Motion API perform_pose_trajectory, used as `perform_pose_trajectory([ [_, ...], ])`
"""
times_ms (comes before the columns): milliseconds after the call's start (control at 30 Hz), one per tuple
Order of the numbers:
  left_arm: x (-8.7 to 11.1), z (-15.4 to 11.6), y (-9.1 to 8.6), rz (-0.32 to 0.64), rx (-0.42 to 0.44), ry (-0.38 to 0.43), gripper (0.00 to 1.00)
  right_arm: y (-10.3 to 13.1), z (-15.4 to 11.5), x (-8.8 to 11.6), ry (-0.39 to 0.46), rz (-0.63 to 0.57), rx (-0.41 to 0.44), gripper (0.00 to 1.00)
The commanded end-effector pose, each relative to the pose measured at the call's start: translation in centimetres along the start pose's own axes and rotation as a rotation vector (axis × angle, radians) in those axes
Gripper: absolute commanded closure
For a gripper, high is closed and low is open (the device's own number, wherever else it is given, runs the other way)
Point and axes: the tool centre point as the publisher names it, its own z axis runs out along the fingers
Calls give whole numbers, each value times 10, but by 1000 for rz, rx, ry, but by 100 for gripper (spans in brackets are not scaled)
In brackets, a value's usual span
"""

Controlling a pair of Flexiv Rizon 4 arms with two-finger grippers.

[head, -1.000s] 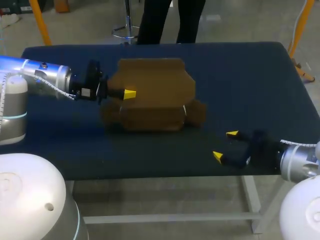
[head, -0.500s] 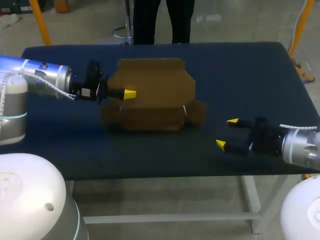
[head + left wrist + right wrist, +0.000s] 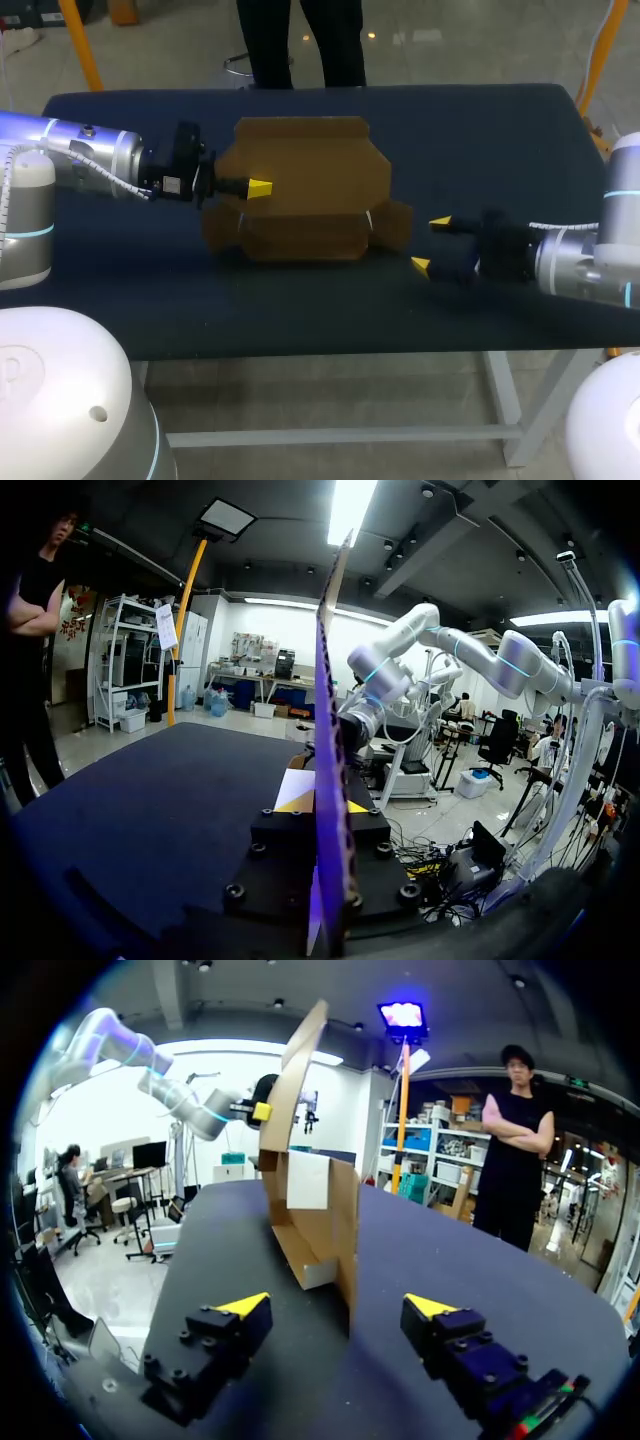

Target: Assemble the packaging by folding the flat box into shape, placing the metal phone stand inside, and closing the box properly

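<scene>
The dark blue bench [image 3: 500,150] is carrying the half-folded cardboard box [image 3: 300,170] near its middle. The left jaws are clamping the box's raised panel at its left edge. The right jaws are standing spread just beside the box's right flap [image 3: 398,222], not touching it.

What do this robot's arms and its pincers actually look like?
Both arms are silver tubes with white rounded joints, each ringed by a thin cyan band. A white coiled cable runs along the left arm; the right arm looks much alike. The left gripper and right gripper are black and boxy, with two yellow-tipped fingers.
</scene>
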Motion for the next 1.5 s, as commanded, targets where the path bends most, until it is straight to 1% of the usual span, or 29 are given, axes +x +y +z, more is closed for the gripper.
perform_pose_trajectory([
  [33, 0, 1, 2, 0, 0, -1, 100, 2, 21, -9, 7, -1, 4, 22],
  [133, 0, 1, 2, 0, 0, -1, 100, 4, 29, -12, 7, -2, 3, 24],
  [233, 0, 1, 2, 0, 0, -1, 100, 5, 38, -15, 13, 3, 4, 31],
  [267, 0, 1, 2, 0, 0, -1, 100, 6, 40, -16, 14, 5, 4, 32],
  [367, 0, 1, 2, 0, 0, -1, 100, 6, 45, -19, 7, 17, -1, 40],
  [400, 0, 1, 2, 0, 0, -1, 100, 6, 46, -19, 8, 21, -4, 46],
  [433, 0, 1, 2, 0, 0, -1, 100, 6, 47, -20, 7, 22, -5, 49],
  [500, 0, 1, 2, 0, 0, -1, 100, 7, 49, -19, 5, 25, -8, 54],
  [767, 0, 1, 2, 0, 0, -1, 100, 9, 55, -16, -9, 30, -11, 59],
  [900, 0, 1, 2, 0, 0, -1, 100, 11, 56, -14, -15, 32, -12, 69],
  [1000, 0, 1, 2, 0, 0, -1, 100, 12, 56, -13, -19, 32, -13, 75],
  [1200, 0, 1, 2, 0, 0, -1, 100, 12, 55, -9, -31, 36, -16, 99],
  [1233, 0, 1, 2, 0, 0, -1, 100, 12, 55, -9, -33, 37, -17, 100],
  [1500, 0, 1, 2, 0, 0, -1, 100, 13, 57, -2, -47, 45, -16, 100],
])
